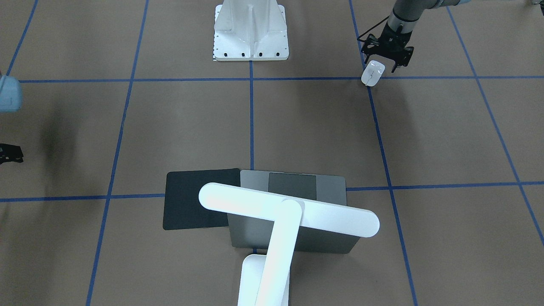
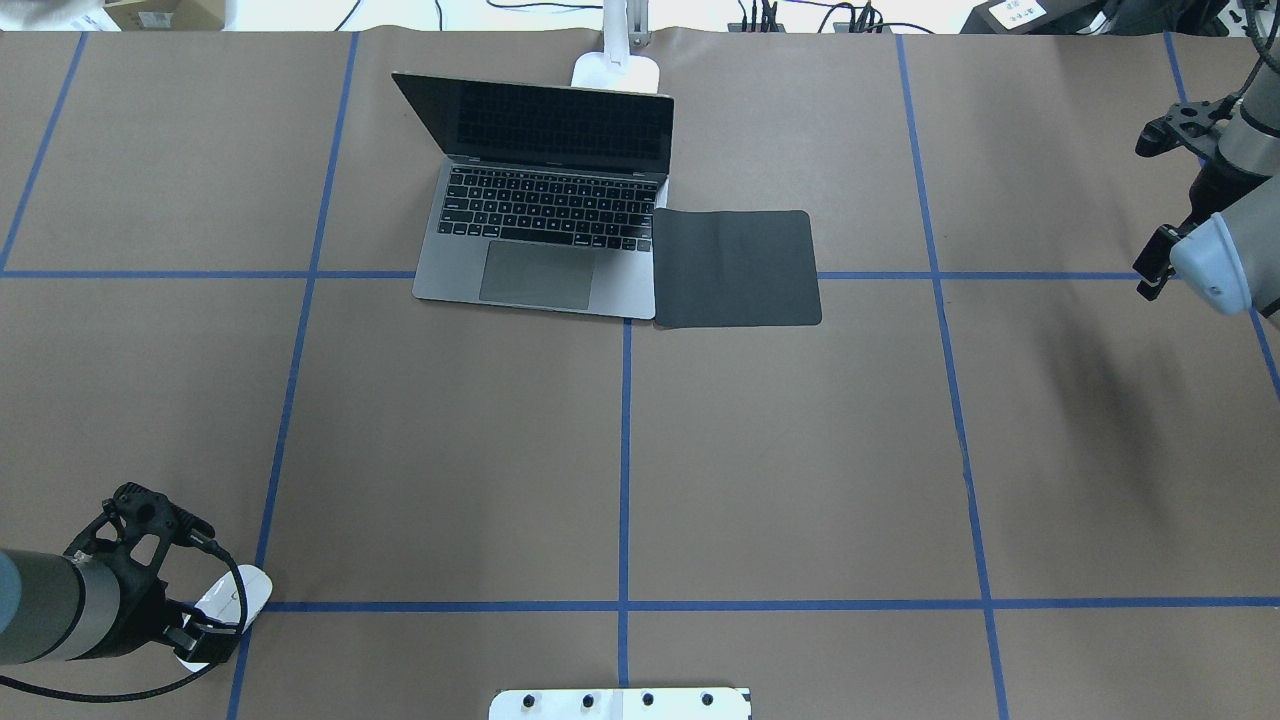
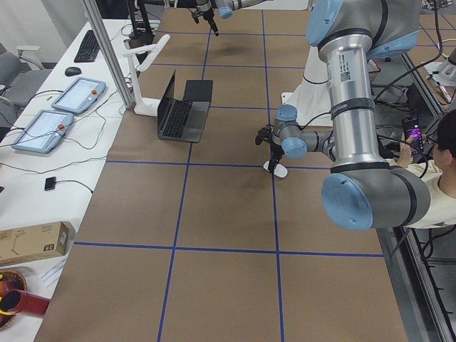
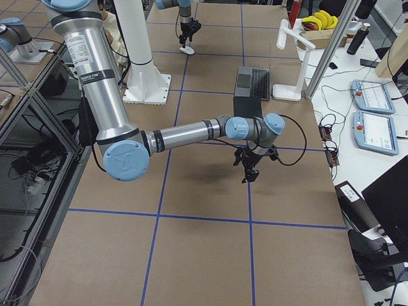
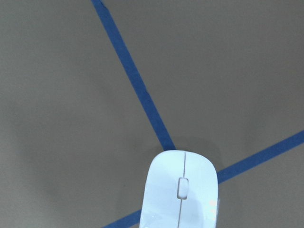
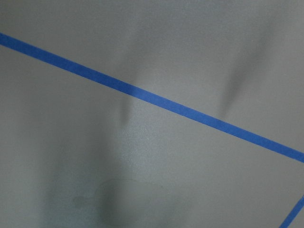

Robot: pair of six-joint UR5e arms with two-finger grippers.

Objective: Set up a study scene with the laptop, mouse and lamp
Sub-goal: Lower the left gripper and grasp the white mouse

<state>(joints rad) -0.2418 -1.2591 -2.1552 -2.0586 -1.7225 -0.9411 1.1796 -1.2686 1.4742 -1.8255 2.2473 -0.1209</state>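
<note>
The white mouse (image 1: 373, 73) lies on a blue tape crossing near the robot's side of the table. It fills the bottom of the left wrist view (image 5: 180, 194). My left gripper (image 1: 379, 68) is coming down above it, open, with its jaws not yet around it. The grey laptop (image 2: 545, 230) stands open at the far middle, its screen towards the robot. The white lamp (image 1: 289, 212) stands behind it, its bar head over the lid. My right gripper (image 4: 247, 172) hangs over bare table at the right end. It is open.
A black square mat (image 2: 735, 268) lies flat against the laptop's right side. The white bolted pedestal (image 1: 250, 34) stands at the robot's edge, middle. Blue tape lines divide the brown tabletop. An operator sits beside the table in the exterior left view.
</note>
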